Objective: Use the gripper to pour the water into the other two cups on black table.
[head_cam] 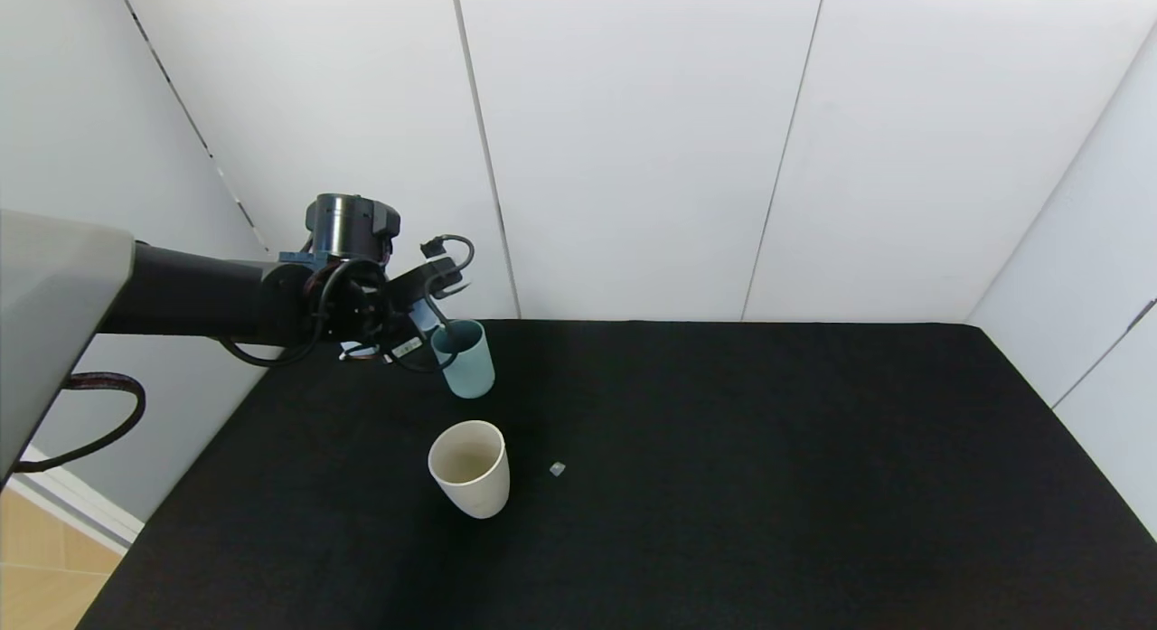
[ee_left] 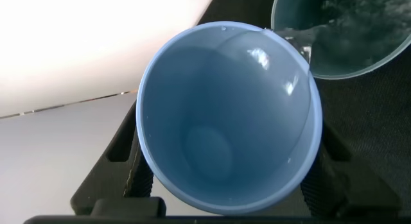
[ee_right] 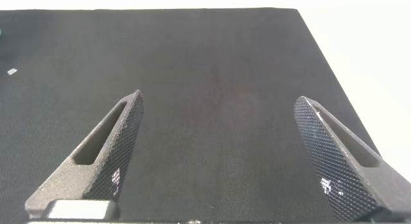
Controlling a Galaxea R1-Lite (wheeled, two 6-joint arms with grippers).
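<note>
1. Looking from the head view: left gripper (head_cam: 427,324) reaching over the back left of the black desk (head_cam: 723,485), right at the rim of the teal-green cup (head_cam: 464,360), which stands upright on the desk.
2. Seen clearly only in the left wrist view: light blue cup (ee_left: 225,121) clamped between the jaws, one dark finger (ee_left: 119,163) on each side, mouth turned toward the camera. Mostly hidden behind the gripper in the head view.
3. Also clear only from that wrist view: lip of the light blue cup touching or just overlapping the rim of the teal-green cup (ee_left: 347,31).
4. Contents, teal-green cup: water (ee_left: 359,25) inside, surface rippled.
5. Contents, light blue cup: water along its lower wall up to the lip, pouring out.
6. Contents, cream-white cup (head_cam: 469,468): upright, nearer the robot than the teal-green cup, apart from it, with what looks like a shallow layer of liquid at the bottom. Not shown in either wrist view.
7. Lying just to the right of the cream-white cup: small pale speck (head_cam: 557,468), also faintly seen in the right wrist view.
8. Shown only in the right wrist view: right gripper (ee_right: 218,153) above bare desk, jaws spread wide, holding nothing.
</note>
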